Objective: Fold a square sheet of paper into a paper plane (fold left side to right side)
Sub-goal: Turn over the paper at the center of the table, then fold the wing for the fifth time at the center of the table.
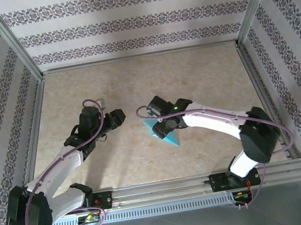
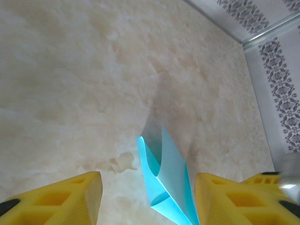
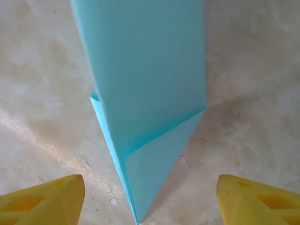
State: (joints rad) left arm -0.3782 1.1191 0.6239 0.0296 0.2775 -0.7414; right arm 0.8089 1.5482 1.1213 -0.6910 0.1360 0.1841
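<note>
Top external: paper plane [image 1: 168, 137] mid-table, bare tabletop [image 1: 151, 78] around.

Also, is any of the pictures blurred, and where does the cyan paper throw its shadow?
Top view: soft, even light; the paper plane is sharp. Left wrist view: the table is sharp, the lower right corner smeared, a faint grey shadow beyond the plane's far tip. Right wrist view: the plane's edges slightly soft, a dim shadow on its right.

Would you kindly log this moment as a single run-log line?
paper plane: folded, lying on table | left gripper: open, empty | right gripper: open above plane's tip, not gripping
</note>
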